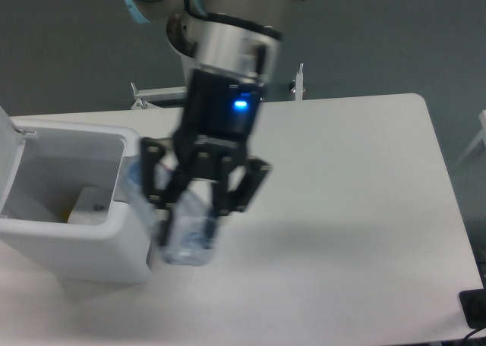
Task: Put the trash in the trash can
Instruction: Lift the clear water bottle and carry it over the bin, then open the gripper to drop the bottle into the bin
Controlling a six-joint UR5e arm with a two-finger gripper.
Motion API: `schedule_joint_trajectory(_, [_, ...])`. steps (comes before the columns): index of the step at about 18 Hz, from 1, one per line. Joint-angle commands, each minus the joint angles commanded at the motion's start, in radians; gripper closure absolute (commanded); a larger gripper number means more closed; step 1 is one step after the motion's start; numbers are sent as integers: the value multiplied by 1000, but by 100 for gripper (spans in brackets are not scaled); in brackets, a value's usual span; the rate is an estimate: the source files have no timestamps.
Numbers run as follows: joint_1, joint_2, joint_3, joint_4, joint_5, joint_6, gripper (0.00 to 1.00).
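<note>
1. Between my black two-finger gripper point(196, 203) fingers: the clear plastic water bottle point(190, 228), jaws closed on its sides, image blurred.
2. Bottle sits just right of the large white boxy plastic trash can point(114, 232), lid open.
3. Inside the can: a whitish pouch-like item point(91, 208), indistinct.
4. Beneath: white rectangular table point(342, 209).

A silver-grey metallic wrist section point(228, 46) is seen at the top, with a light blue ring at the joint point(133, 8) beside a rounded grey cap. Below it, a black housing point(220, 107) is fitted, on which a small blue indicator light point(241, 104) is lit. A black two-finger gripper point(199, 202) with angular linkage arms is attached beneath. Detail is blurred; no screws or markings can be resolved.
</note>
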Motion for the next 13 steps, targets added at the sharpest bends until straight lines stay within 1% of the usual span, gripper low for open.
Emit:
schedule_joint_trajectory(3, [-58,5,-31,0,3,104,45])
schedule_joint_trajectory(4, [-72,8,-40,9,3,121,45])
schedule_joint_trajectory(5, [-77,8,-46,21,3,120,44])
schedule_joint_trajectory(9, [-77,8,-87,29,2,137,43])
schedule_joint_trajectory(10, [-78,8,-95,35,3,149,40])
schedule_joint_trajectory(11, [-77,8,-101,37,3,160,35])
schedule_joint_trajectory(12, [-77,8,-106,40,3,172,26])
schedule_joint_trajectory(13, [-77,8,-112,40,3,175,24])
